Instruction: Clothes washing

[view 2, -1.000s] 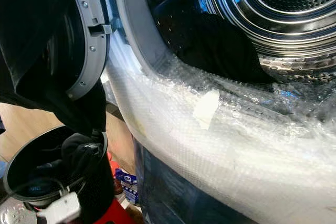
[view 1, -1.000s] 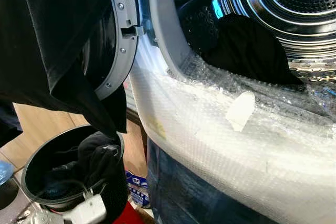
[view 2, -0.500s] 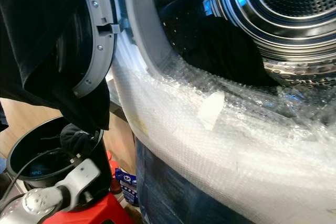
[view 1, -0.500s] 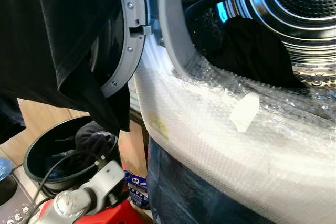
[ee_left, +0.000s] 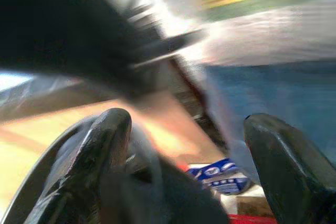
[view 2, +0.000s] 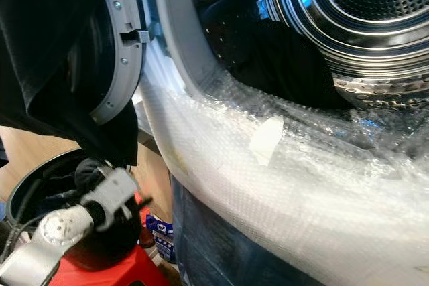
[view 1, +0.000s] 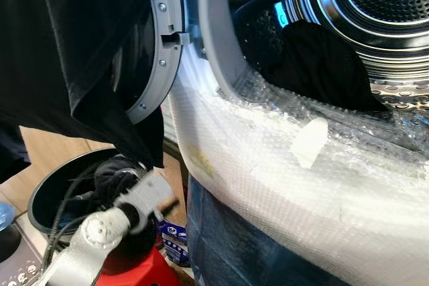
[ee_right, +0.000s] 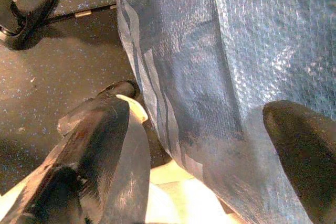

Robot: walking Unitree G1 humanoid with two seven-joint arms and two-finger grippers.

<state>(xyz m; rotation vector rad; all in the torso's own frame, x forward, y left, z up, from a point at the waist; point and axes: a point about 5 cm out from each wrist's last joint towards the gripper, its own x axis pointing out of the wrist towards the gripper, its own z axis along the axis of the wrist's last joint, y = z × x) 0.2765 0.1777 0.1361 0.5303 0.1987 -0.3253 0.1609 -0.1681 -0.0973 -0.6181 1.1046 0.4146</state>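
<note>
Wood floor at lower left; speckled dark floor in right wrist view. Washer front wrapped in bubble wrap, w/ a white tape bit on it. Round door swung open at left. Black cloth lying at drum mouth's bottom edge. More black cloth hanging at top left, cut off, long way down. Black bucket holding dark clothes. Left gripper blurry, fingers spread, over the bucket rim. Right gripper fingers spread, holding nothing.

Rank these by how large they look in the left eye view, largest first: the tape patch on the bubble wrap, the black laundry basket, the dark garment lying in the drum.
1. Dark garment in the drum.
2. Black laundry basket, partly hidden, so this ranking is unsure.
3. Tape patch, clearly smallest.
</note>
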